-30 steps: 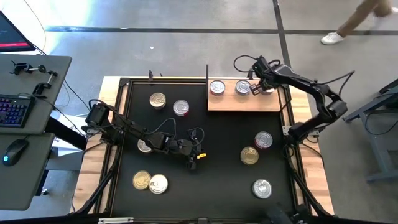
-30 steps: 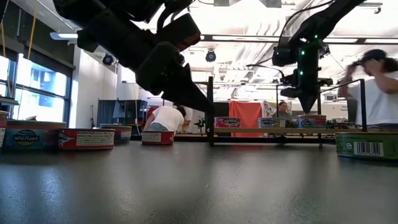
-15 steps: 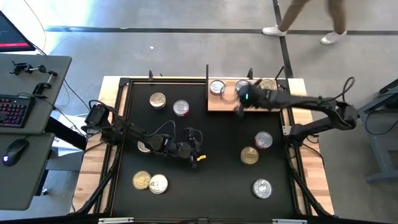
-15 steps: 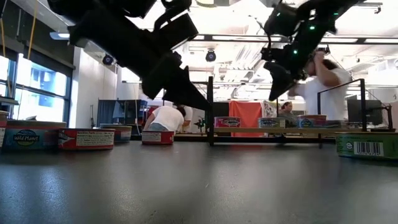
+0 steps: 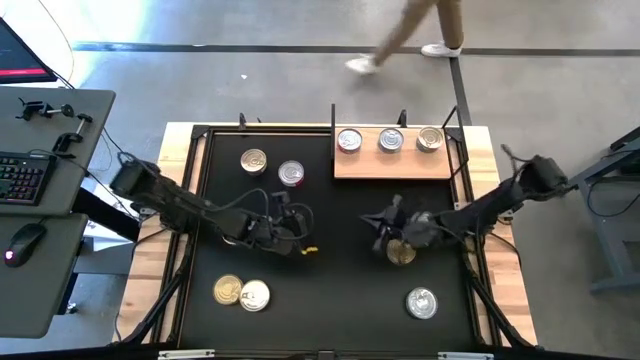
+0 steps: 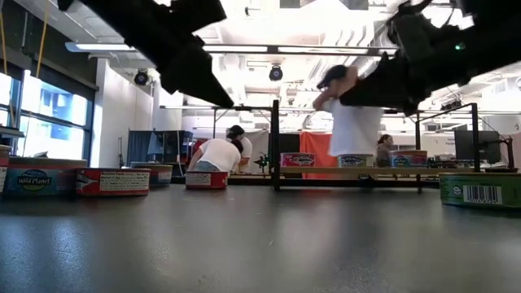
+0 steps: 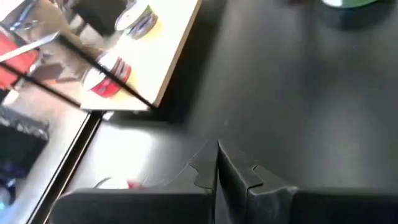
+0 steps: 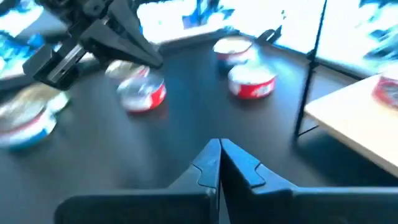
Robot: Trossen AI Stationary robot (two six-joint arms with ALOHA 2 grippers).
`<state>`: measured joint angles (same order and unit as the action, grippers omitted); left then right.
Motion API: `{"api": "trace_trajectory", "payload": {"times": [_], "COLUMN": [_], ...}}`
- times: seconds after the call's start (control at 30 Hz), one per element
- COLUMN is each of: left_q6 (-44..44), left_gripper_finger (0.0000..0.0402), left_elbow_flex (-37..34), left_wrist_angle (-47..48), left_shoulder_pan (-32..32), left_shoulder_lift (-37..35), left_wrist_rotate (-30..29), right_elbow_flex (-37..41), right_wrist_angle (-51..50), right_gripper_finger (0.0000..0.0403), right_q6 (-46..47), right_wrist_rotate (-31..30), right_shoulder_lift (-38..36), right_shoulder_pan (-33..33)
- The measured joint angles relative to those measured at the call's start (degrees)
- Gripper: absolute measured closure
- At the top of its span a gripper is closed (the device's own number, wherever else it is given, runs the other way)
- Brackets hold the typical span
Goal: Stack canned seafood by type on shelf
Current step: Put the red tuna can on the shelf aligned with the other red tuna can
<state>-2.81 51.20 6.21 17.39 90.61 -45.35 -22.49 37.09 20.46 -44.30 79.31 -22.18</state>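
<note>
On the shelf (image 5: 392, 165), three cans (image 5: 389, 140), eight cans (image 5: 254, 161) on the mat (image 5: 340, 290)

shelf (image 5: 392, 165): light wood board, black posts
on shelf: three tins (image 5: 389, 140) in a row
off shelf: loose tins (image 5: 254, 161) upright nearby

The high view shows eleven round tins in all. Three sit in a row on the wooden shelf (image 5: 392, 162) in the upper middle of the frame: two silver-lidded (image 5: 349, 140) (image 5: 391, 140) and one gold-lidded (image 5: 430, 138).

Eight lie on the black mat (image 5: 330, 300):
- one gold (image 5: 254, 160) and one silver with red sides (image 5: 291, 173) at upper left
- a gold (image 5: 227, 290) and silver (image 5: 254, 295) pair at lower left
- one gold (image 5: 401, 254) at centre right
- one silver (image 5: 421, 302) at lower right
- two more partly hidden by the arms

Two dark arms reach over the mat. One person walks along the top edge.
</note>
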Motion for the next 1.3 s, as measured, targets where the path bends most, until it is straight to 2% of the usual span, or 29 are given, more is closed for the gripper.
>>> {"api": "trace_trajectory", "payload": {"times": [0.1,0.2,0.27,0.37,0.5,0.67,0.77,0.83,0.97,1.03,1.13,1.2,1.3], "left_q6": [-2.32,-4.55,-5.87,-5.82,-3.11,-2.29,-1.21,-1.93,-1.09,0.26,2.74,2.99,1.27], "left_gripper_finger": [0.0400,0.0399,0.0399,0.0399,0.0399,0.0399,0.0399,0.0399,0.0399,0.0399,0.0399,0.0399,0.0399], "left_elbow_flex": [0.00,0.00,0.00,0.00,0.00,0.00,0.00,0.20,0.19,-0.04,-0.09,-0.04,-0.07], "left_wrist_angle": [4.79,7.29,7.62,7.00,5.72,4.46,4.20,3.69,2.46,1.02,-1.75,-2.12,-1.02], "left_shoulder_pan": [-2.95,-7.93,-12.36,-18.96,-24.96,-29.59,-28.87,-27.30,-20.77,-16.79,-11.23,-8.46,-4.97], "left_shoulder_lift": [-2.35,-2.86,-2.30,-0.04,4.05,8.38,9.60,9.73,9.02,8.39,7.33,6.67,6.82], "left_wrist_rotate": [1.48,2.03,5.68,11.27,11.02,12.88,16.38,20.84,28.92,28.65,24.45,21.63,21.31], "right_elbow_flex": [0.11,-1.05,-1.93,-3.40,-6.64,-10.03,-11.39,-12.26,-13.93,-14.42,-14.61,-14.61,-14.61], "right_wrist_angle": [5.43,5.65,5.77,7.08,8.80,8.79,8.70,8.71,8.69,8.69,8.32,6.75,2.76], "right_gripper_finger": [0.0403,0.0403,0.0403,0.0403,0.0403,0.0403,0.0403,0.0403,0.0403,0.0403,0.0403,0.0403,0.0403], "right_q6": [-1.37,0.27,1.44,2.00,0.60,-2.96,-3.35,-3.51,-5.76,-7.03,-7.45,-6.04,-1.55], "right_wrist_rotate": [-5.83,-6.01,-5.65,-6.28,-9.66,-9.50,-8.96,-8.27,-7.14,-6.63,-4.35,-0.88,1.99], "right_shoulder_lift": [4.71,8.85,11.31,14.47,17.70,20.09,20.60,20.62,20.61,20.61,20.61,20.61,21.09], "right_shoulder_pan": [-2.63,-2.88,-2.74,-2.57,-2.57,-2.57,-2.59,-2.61,-2.61,-2.59,-2.28,-1.74,0.13]}}
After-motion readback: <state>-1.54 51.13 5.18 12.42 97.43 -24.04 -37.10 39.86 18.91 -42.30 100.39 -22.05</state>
